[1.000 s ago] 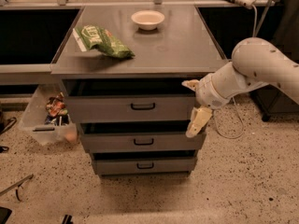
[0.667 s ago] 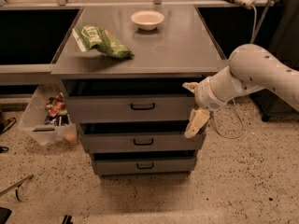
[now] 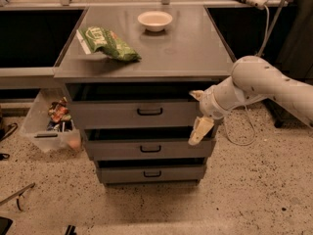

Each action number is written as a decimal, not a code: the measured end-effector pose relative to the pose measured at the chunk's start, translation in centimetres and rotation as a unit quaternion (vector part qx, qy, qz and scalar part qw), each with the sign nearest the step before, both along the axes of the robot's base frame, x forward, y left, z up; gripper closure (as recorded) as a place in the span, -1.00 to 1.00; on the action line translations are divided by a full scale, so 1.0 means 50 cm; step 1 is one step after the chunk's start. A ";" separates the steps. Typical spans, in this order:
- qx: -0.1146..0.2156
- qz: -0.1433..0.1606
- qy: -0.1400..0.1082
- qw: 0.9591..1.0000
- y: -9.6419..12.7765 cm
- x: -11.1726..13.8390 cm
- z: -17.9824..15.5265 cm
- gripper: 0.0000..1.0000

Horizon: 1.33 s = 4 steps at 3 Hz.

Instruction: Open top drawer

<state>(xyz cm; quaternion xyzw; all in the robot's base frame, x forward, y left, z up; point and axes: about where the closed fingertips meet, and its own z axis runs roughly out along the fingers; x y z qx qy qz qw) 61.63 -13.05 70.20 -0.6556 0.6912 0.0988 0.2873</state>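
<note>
A single-armed mobile robot reaches in from the right toward the top drawer [image 3: 107,114] of a grey 3-drawer cabinet. The drawer's flat front sits just under the surface [image 3: 190,50], with a dark gap showing above it. The end effector [image 3: 198,113] is at the drawer's right end, well away from the small black bar handle [image 3: 149,111]. Its 2 fingers are spread wide, 1 near the front's upper corner and 1 hanging below the lower edge, and it grips nothing that can be made out.

The main risk appears to be the off-centre position. A pull from the right corner could twist the drawer in its runners and jam it, or the fingers could slide off the flat metal. The lower finger overlaps the gap above the middle drawer [image 3: 117,151] and could catch that front instead. A sharp tug might also jolt the white bowl [image 3: 155,20] and the green snack bag [image 3: 108,44] resting on the surface. A loose cable [image 3: 243,140] looping beneath the arm could snag as it draws back.
</note>
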 end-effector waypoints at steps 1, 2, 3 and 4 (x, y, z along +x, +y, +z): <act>0.007 0.008 -0.013 1.000 0.020 0.033 0.001 -1.00; 0.015 0.018 -0.017 1.000 0.043 0.055 -0.008 -1.00; 0.018 0.028 -0.008 0.999 0.059 0.062 -0.027 -1.00; 0.016 0.034 0.017 0.999 0.064 0.053 -0.060 -1.00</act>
